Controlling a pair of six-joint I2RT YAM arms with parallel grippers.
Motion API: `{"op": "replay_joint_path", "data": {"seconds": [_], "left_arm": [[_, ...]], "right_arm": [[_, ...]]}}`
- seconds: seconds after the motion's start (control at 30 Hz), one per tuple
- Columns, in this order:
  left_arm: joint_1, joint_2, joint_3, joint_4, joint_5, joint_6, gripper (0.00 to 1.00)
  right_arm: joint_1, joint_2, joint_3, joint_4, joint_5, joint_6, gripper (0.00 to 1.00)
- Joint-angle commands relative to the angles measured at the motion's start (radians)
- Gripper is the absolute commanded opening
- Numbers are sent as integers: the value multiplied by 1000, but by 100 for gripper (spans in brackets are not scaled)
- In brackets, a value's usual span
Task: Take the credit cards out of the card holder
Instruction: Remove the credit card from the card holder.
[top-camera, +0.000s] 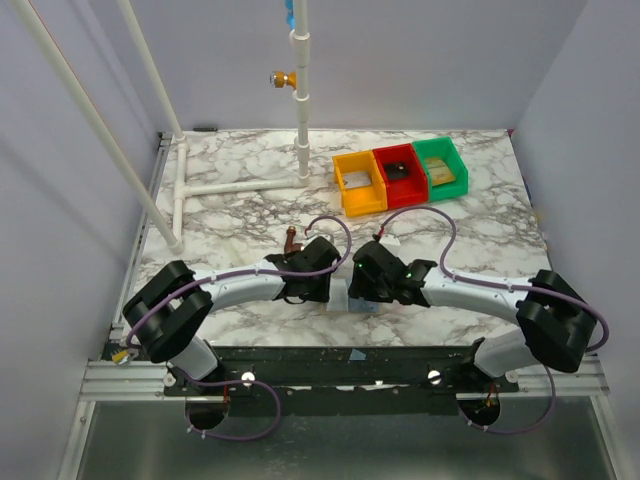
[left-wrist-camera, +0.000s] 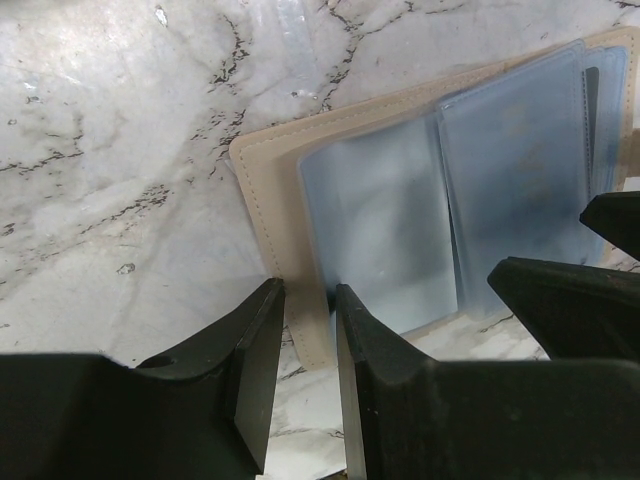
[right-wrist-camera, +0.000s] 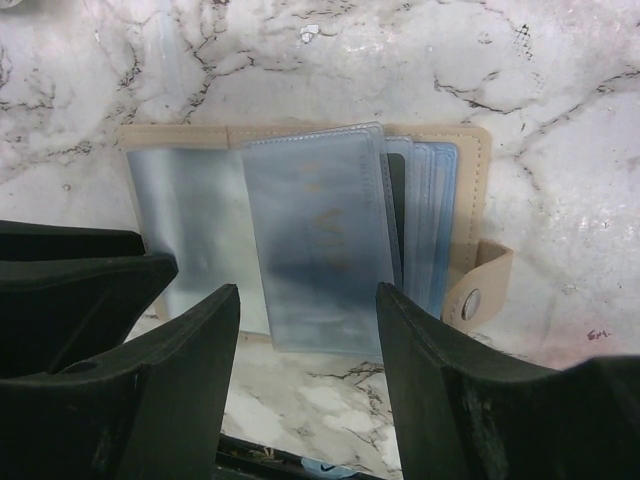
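The card holder (right-wrist-camera: 310, 240) lies open on the marble table (right-wrist-camera: 560, 150), tan cover down and its clear blue sleeves fanned. The right gripper (right-wrist-camera: 308, 300) stands wide, with a finger on either side of the raised middle sleeve and not touching it. The left gripper (left-wrist-camera: 307, 300), just beside it, is narrow and pinches the cover's near corner.

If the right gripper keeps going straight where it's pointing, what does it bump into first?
Probably the card holder, lying open on the table: its clear sleeves sit between the open fingers of the right gripper. Depth is hard to judge.
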Motion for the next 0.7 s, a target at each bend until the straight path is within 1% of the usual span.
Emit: {"op": "replay_joint_path", "data": {"seconds": [0.0, 0.67], "left_arm": [[3, -12, -12, 19, 18, -4, 29], [5, -12, -2, 16, 24, 5, 29]], "right_arm": [[5, 30, 23, 29, 0, 14, 60], [5, 101, 50, 99, -100, 24, 60]]}}
